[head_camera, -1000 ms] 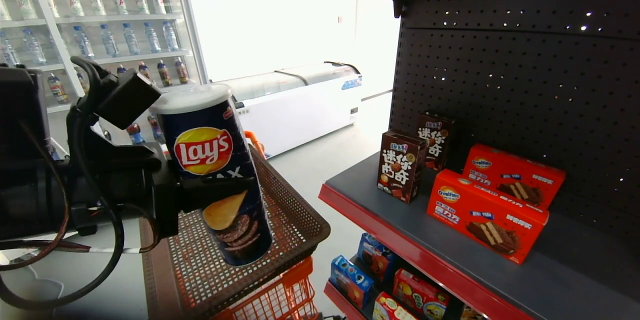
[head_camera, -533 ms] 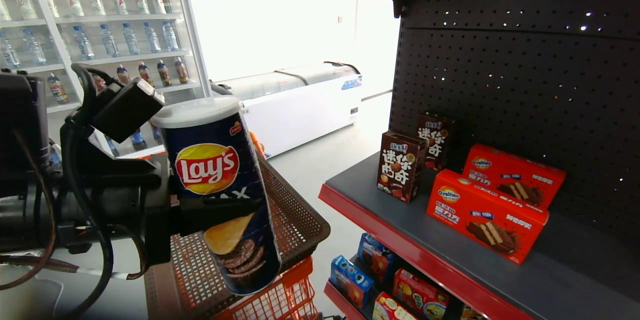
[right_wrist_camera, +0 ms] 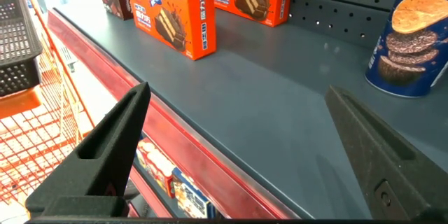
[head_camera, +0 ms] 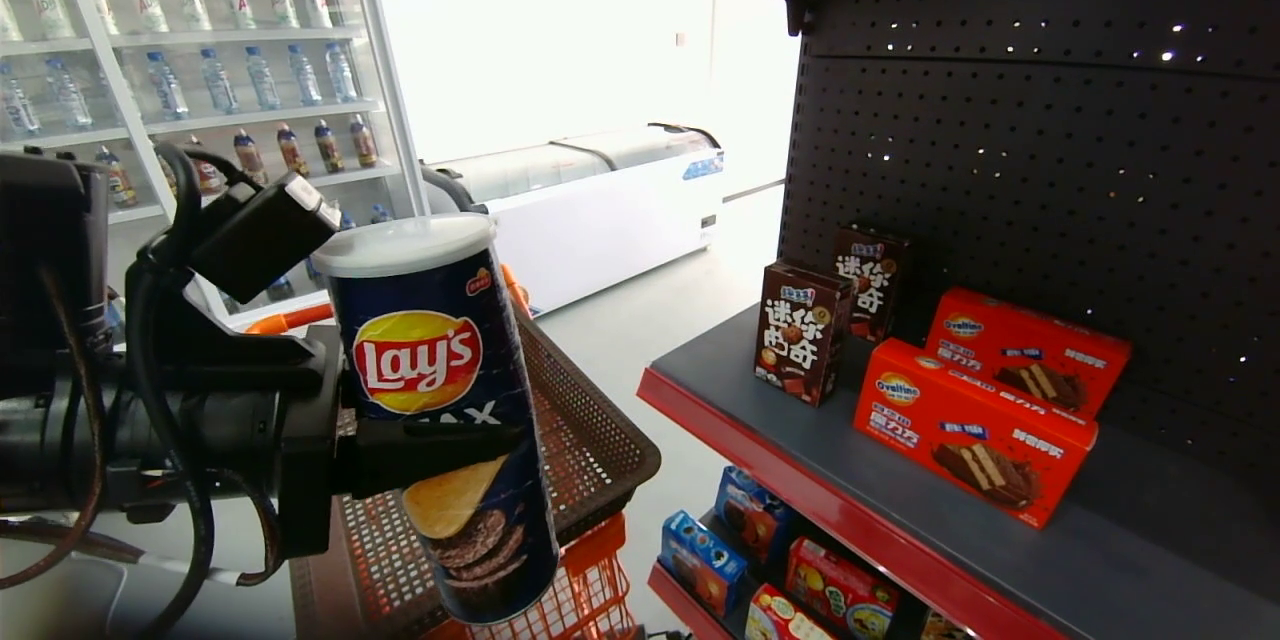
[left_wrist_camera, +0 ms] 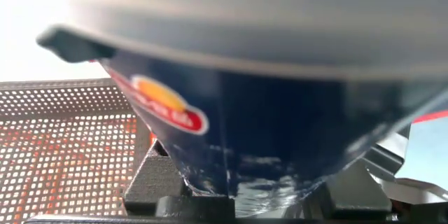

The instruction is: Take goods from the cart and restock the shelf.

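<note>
above the cart (head_camera: 590, 440) at left, the left tool (head_camera: 430, 440) is clamped on a can (head_camera: 430, 320) held upright, well short of the shelf (head_camera: 800, 450) at right; it is not yet stocked. the right tool (right_wrist_camera: 236, 91) gapes empty over the shelf, where another can (right_wrist_camera: 409, 35) already stands.

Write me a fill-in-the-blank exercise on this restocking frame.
1. The gripper shut on the chip can belongs to the ____ arm.
2. The right gripper hangs over the shelf with its fingers ____.
3. The can's lid is ____.
4. The orange boxes on the shelf number ____.
Answers: left; open; white; two.
</note>
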